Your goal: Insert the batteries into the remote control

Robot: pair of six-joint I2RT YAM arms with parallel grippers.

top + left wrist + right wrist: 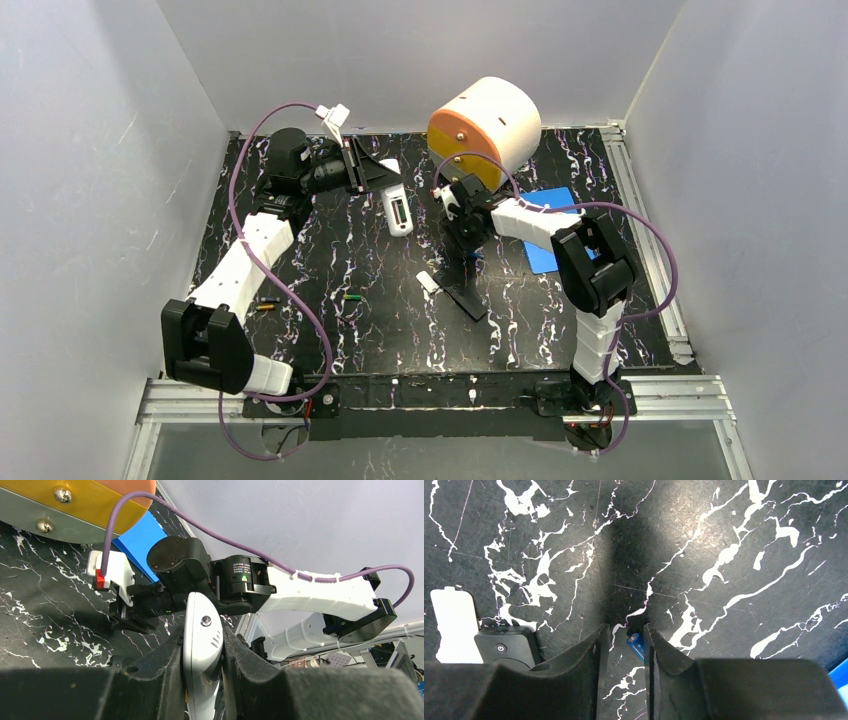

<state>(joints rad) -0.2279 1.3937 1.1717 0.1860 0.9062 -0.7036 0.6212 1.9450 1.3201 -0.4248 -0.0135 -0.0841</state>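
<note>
Left gripper (202, 645) is clamping the white remote (201, 625) up at the back of the table, while right gripper (625, 630) is straddling, jaws open, a blue battery (636, 646) lying on the tabletop (734, 525) against one finger, so an off-centre pinch is threatening to roll it away.

The black desk (734, 525) has a smooth, faintly glossy stone-look face veined in white. The slim white plastic remote control (202, 640) is glossy and smooth. The left tool (202, 655) gripping it has matt black, finely grained fingers (150, 680). The small blue cylindrical battery (636, 645) wears a shiny wrap. Domed metal screws (64, 494) gleam on the satin orange drum face (100, 507).
</note>
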